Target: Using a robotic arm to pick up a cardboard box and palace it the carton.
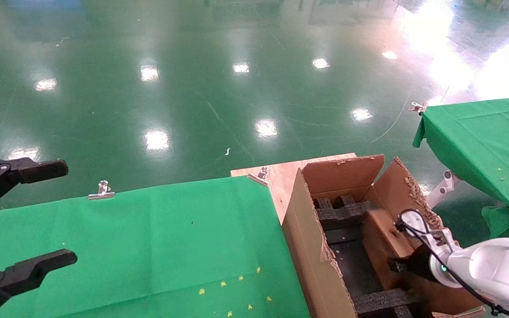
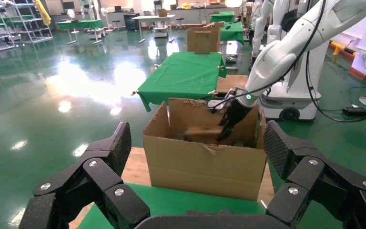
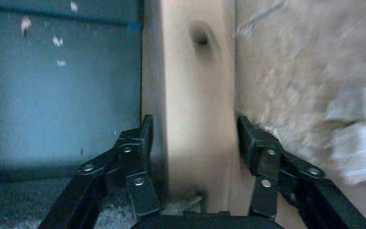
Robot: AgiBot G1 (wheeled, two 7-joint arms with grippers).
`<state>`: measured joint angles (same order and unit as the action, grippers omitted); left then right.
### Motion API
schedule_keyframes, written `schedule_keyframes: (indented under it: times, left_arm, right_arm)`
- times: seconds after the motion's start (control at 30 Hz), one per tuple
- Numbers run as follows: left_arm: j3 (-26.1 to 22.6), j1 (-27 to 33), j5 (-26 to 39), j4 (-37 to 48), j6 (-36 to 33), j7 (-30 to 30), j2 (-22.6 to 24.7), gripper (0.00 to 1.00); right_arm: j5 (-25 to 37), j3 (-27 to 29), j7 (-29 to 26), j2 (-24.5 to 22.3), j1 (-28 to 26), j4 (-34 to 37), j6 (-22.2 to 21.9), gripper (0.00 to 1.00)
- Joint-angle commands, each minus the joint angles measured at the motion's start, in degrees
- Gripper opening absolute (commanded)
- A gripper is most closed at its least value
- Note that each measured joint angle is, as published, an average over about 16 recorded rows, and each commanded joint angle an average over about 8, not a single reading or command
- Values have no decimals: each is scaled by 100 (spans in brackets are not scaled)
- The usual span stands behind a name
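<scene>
The carton (image 1: 312,247) stands open on a wooden board right of my table, with black foam inserts (image 1: 343,212) inside. My white right arm reaches down into it. Its right gripper (image 1: 398,265) is opening around the small cardboard box (image 1: 380,238), which stands on edge inside the carton near its right wall. In the right wrist view the box (image 3: 195,95), with its round hole, sits between the fingers of the right gripper (image 3: 193,138). The left wrist view shows the carton (image 2: 200,162) with the box (image 2: 202,133) in it. My left gripper (image 1: 69,212) hangs open and empty over the table's left edge.
A green-clothed table (image 1: 148,238) with metal clips (image 1: 101,191) lies in front of me. A second green table (image 1: 484,141) stands at the right. The wooden board (image 1: 281,176) juts out beside the carton. Shiny green floor lies beyond.
</scene>
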<state>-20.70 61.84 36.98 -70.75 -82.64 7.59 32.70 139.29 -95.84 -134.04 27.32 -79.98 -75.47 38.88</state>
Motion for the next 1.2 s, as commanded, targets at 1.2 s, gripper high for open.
schedule_keyframes:
  times: [1.2]
  left_arm:
    - [0, -2, -1, 2, 2, 0, -1, 100]
  right_arm:
    - [-2608, 220, 3634, -72, -2568, -339, -1234, 100]
